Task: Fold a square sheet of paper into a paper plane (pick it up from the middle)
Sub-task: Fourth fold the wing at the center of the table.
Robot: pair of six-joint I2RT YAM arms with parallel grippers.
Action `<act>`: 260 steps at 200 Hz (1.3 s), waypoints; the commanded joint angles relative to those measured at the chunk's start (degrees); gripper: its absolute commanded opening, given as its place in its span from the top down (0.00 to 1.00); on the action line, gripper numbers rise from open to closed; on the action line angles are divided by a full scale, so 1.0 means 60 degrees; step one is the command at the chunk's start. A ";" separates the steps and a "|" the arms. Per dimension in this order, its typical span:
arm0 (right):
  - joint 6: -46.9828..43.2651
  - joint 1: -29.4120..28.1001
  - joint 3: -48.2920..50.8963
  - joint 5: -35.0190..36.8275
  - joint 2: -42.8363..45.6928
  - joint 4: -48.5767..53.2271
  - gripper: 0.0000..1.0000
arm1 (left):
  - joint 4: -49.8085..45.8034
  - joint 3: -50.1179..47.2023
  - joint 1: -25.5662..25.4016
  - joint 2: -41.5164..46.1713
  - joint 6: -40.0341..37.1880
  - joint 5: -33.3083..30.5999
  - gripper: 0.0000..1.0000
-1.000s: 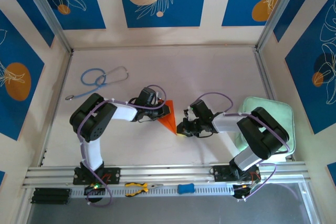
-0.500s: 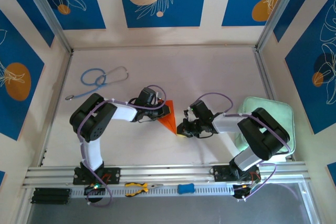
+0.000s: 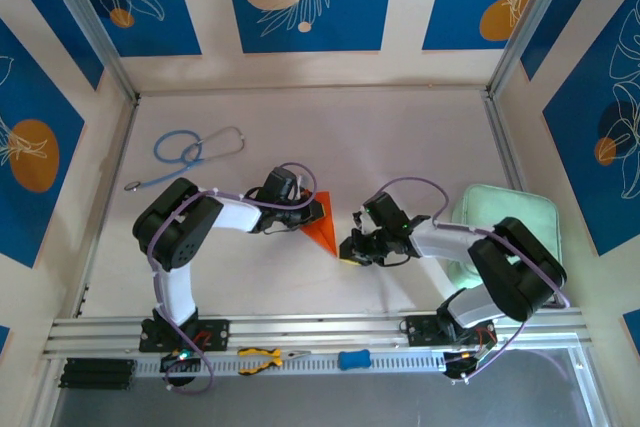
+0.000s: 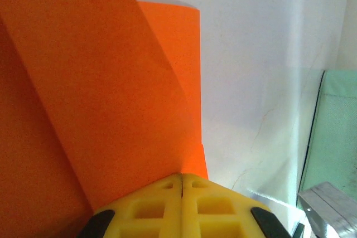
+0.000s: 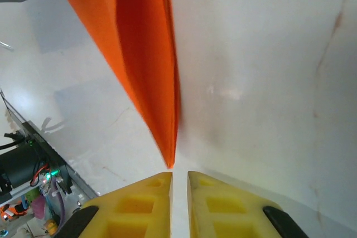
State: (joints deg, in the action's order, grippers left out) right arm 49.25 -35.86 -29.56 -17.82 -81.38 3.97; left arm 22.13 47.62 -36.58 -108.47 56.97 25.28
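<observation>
Lying flat on the counter [image 3: 400,137], the paper plane [image 3: 320,229] sits well to the left of the pale green pad [image 3: 520,212], a bright orange dart with its point aimed toward the near edge. The left pincer [image 3: 300,219] comes in from the side of the plane away from the pad, and its yellow fingers [image 4: 150,210] are pressed together on the folded paper's edge, gripping it. Layered orange flaps spread out ahead of them in the left wrist view. The right pincer [image 3: 346,247] sits between the plane and the pad, just beside the plane's pointed tip. Its fingers [image 5: 142,204] are parted by only a narrow slit, and the tip stops just short of them, not clasped. A blue stethoscope [image 3: 190,152] lies far left of the pad, near the back.
</observation>
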 commanded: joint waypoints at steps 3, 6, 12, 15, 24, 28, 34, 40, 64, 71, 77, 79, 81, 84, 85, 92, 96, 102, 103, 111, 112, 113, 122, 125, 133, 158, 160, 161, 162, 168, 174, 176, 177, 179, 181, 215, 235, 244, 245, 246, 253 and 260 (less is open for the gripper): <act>-0.0236 0.0152 -0.0414 -0.0180 0.0534 0.0611 0.84 | -0.0687 -0.0377 -0.0017 -0.0218 -0.0047 -0.0419 0.95; -0.0252 0.0180 -0.0458 -0.0237 0.0553 0.0551 0.85 | -0.0686 -0.0377 -0.0026 -0.0218 -0.0047 -0.0419 0.95; -0.0241 0.0214 -0.0556 -0.0327 0.0542 0.0431 0.87 | -0.0687 -0.0391 -0.0013 -0.0190 -0.0054 -0.0420 0.95; -0.0248 0.0225 -0.0604 -0.0344 0.0527 0.0396 0.88 | -0.0691 -0.0392 -0.0029 -0.0198 -0.0055 -0.0430 0.95; -0.0205 0.0233 -0.0754 -0.0455 0.0391 0.0112 0.91 | -0.0712 -0.0407 -0.0020 -0.0180 -0.0074 -0.0434 0.95; -0.0179 0.0236 -0.0825 -0.0509 0.0288 -0.0043 0.93 | -0.0704 -0.0415 -0.0024 -0.0189 -0.0065 -0.0437 0.95; -0.0141 0.0217 -0.0964 -0.0582 0.0116 -0.0230 0.94 | -0.0696 -0.0409 -0.0018 -0.0198 -0.0074 -0.0420 0.95; -0.0119 0.0172 -0.1163 -0.0603 -0.0139 -0.0393 0.96 | -0.0690 -0.0410 -0.0024 -0.0194 -0.0076 -0.0408 0.95; -0.0185 -0.0061 -0.1744 -0.0195 -0.0996 -0.0646 0.97 | -0.0687 -0.0430 -0.0014 -0.0197 -0.0102 -0.0419 0.95; -0.0182 -0.0135 -0.1841 -0.0037 -0.1195 -0.0715 0.98 | -0.0685 -0.0421 -0.0015 -0.0224 -0.0105 -0.0419 0.95; -0.0147 -0.0196 -0.1929 0.0140 -0.1351 -0.0769 0.98 | -0.0674 -0.0425 -0.0015 -0.0256 -0.0105 -0.0394 0.95; -0.0140 -0.0221 -0.1965 0.0183 -0.1385 -0.0780 0.98 | -0.0682 -0.0422 -0.0031 -0.0261 -0.0109 -0.0391 0.95; -0.0138 -0.0232 -0.1982 0.0219 -0.1431 -0.0790 0.98 | -0.0677 -0.0421 -0.0028 -0.0262 -0.0114 -0.0390 0.95; -0.0138 -0.0262 -0.2025 0.0274 -0.1487 -0.0800 0.98 | -0.0648 -0.0421 -0.0020 -0.0273 -0.0101 -0.0390 0.95; -0.0152 -0.0270 -0.2035 0.0289 -0.1505 -0.0796 0.98 | -0.0645 -0.0429 -0.0016 -0.0275 -0.0103 -0.0390 0.95; -0.0153 -0.0304 -0.2126 0.0421 -0.1655 -0.0786 0.98 | -0.0605 -0.0458 -0.0035 -0.0277 -0.0072 -0.0393 0.95; -0.0159 -0.0321 -0.2171 0.0448 -0.1735 -0.0801 0.98 | -0.0585 -0.0464 -0.0027 -0.0281 -0.0061 -0.0396 0.95; -0.0146 -0.0343 -0.2214 0.0412 -0.1831 -0.0857 0.98 | -0.0546 -0.0489 -0.0028 -0.0285 -0.0036 -0.0390 0.95; -0.0142 -0.0340 -0.2225 0.0410 -0.1846 -0.0869 0.98 | -0.0542 -0.0492 -0.0020 -0.0281 -0.0041 -0.0390 0.95; -0.0126 -0.0385 -0.2277 0.0432 -0.1949 -0.0881 0.98 | -0.0539 -0.0496 -0.0023 -0.0276 -0.0040 -0.0394 0.95; -0.0132 -0.0398 -0.2279 0.0449 -0.1956 -0.0881 0.98 | -0.0546 -0.0495 -0.0025 -0.0277 -0.0043 -0.0392 0.95; -0.0128 -0.0404 -0.2287 0.0457 -0.1974 -0.0881 0.98 | -0.0543 -0.0495 -0.0026 -0.0277 -0.0045 -0.0398 0.95; -0.0140 -0.0461 -0.2327 0.0505 -0.2081 -0.0914 0.98 | -0.0567 -0.0488 -0.0027 -0.0277 -0.0060 -0.0394 0.95; -0.0138 -0.0481 -0.2339 0.0505 -0.2117 -0.0923 0.98 | -0.0568 -0.0485 -0.0021 -0.0277 -0.0072 -0.0390 0.95; -0.0138 -0.0515 -0.2369 0.0600 -0.2200 -0.0891 0.98 | -0.0582 -0.0467 -0.0021 -0.0277 -0.0075 -0.0392 0.95; -0.0113 -0.0520 -0.2279 0.0915 -0.2382 -0.0877 0.98 | -0.0583 -0.0460 -0.0016 -0.0281 -0.0072 -0.0376 0.95; -0.0120 -0.0527 -0.2265 0.0930 -0.2398 -0.0868 0.98 | -0.0583 -0.0457 -0.0017 -0.0278 -0.0068 -0.0375 0.95; -0.0120 -0.0527 -0.2265 0.0930 -0.2398 -0.0868 0.98 | -0.0583 -0.0454 -0.0022 -0.0277 -0.0065 -0.0375 0.95; -0.0122 -0.0527 -0.2251 0.0932 -0.2408 -0.0874 0.98 | -0.0583 -0.0452 -0.0017 -0.0277 -0.0078 -0.0375 0.95; -0.0130 -0.0528 -0.2202 0.0949 -0.2442 -0.0860 0.98 | -0.0594 -0.0451 -0.0023 -0.0277 -0.0081 -0.0376 0.95; -0.0142 -0.0508 -0.2136 0.0949 -0.2485 -0.0860 0.98 | -0.0623 -0.0438 -0.0016 -0.0255 -0.0077 -0.0375 0.95; -0.0139 -0.0505 -0.2116 0.0942 -0.2489 -0.0861 0.98 | -0.0619 -0.0437 -0.0017 -0.0261 -0.0080 -0.0382 0.95; -0.0138 -0.0502 -0.2103 0.0931 -0.2497 -0.0856 0.98 | -0.0615 -0.0436 -0.0015 -0.0261 -0.0085 -0.0386 0.95; -0.0138 -0.0488 -0.2075 0.0915 -0.2514 -0.0875 0.98 | -0.0620 -0.0436 -0.0024 -0.0266 -0.0089 -0.0389 0.95; -0.0138 -0.0485 -0.2049 0.0893 -0.2511 -0.0887 0.98 | -0.0622 -0.0436 -0.0030 -0.0263 -0.0090 -0.0393 0.95; 0.0030 -0.0376 -0.1398 0.0628 -0.2460 -0.1360 0.98 | -0.0639 -0.0453 -0.0024 -0.0267 -0.0082 -0.0418 0.95; 0.0125 -0.0341 -0.1170 0.0466 -0.2443 -0.1424 0.98 | -0.0682 -0.0465 -0.0022 -0.0240 -0.0100 -0.0433 0.95; 0.0126 -0.0324 -0.1062 0.0439 -0.2431 -0.1396 0.98 | -0.0702 -0.0479 -0.0024 -0.0220 -0.0091 -0.0463 0.95; 0.0126 -0.0323 -0.1049 0.0423 -0.2424 -0.1409 0.98 | -0.0701 -0.0487 -0.0018 -0.0219 -0.0091 -0.0470 0.95; 0.0133 -0.0319 -0.1049 0.0415 -0.2421 -0.1416 0.98 | -0.0700 -0.0483 -0.0022 -0.0212 -0.0091 -0.0474 0.95; 0.0151 -0.0323 -0.0934 0.0375 -0.2389 -0.1469 0.98 | -0.0700 -0.0494 -0.0013 -0.0193 -0.0097 -0.0488 0.95; 0.0159 -0.0322 -0.0857 0.0329 -0.2365 -0.1472 0.98 | -0.0708 -0.0494 -0.0025 -0.0198 -0.0091 -0.0505 0.95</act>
State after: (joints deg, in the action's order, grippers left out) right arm 49.34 -38.04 -37.63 -14.46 -95.79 -7.31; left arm 23.59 46.87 -36.58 -108.44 56.95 25.28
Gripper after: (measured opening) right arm 0.063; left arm 0.064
